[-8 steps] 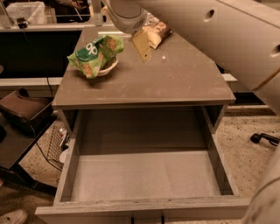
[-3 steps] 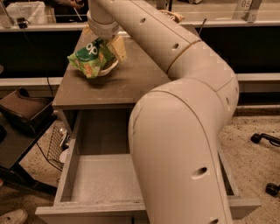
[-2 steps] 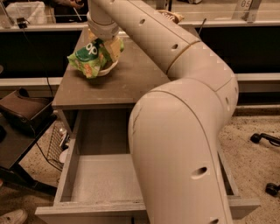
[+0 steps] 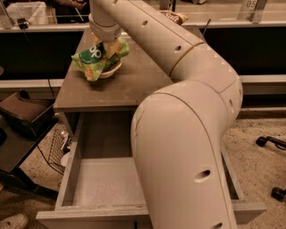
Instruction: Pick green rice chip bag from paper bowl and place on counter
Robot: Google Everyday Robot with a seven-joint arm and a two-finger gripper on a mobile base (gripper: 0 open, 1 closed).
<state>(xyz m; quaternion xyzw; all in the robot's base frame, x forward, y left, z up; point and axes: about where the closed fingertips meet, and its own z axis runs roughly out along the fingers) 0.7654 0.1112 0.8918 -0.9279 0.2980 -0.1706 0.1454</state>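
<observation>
My hand [image 4: 107,48] is at the back left of the desk [image 4: 134,85], directly above the bowl [image 4: 112,70] and down against the top of the bag [image 4: 88,60]. The hand is closing on the bag; the wrist above it blocks part of the view.

The bag is in the bowl, crumpled and tilted, with its green bulk spilling over the left rim above the desk. Only the bowl's right and front edge shows from under it. The bowl stands flat on the desk, near the left edge.

My arm [image 4: 187,134] sweeps from the hand down across the right of the view, and its big elbow hides the desk's front right corner. Below the desk top, the drawer [image 4: 103,183] stands pulled out. At the back of the desk top lies a brown and yellow bag [image 4: 174,17], well apart from the bowl.
</observation>
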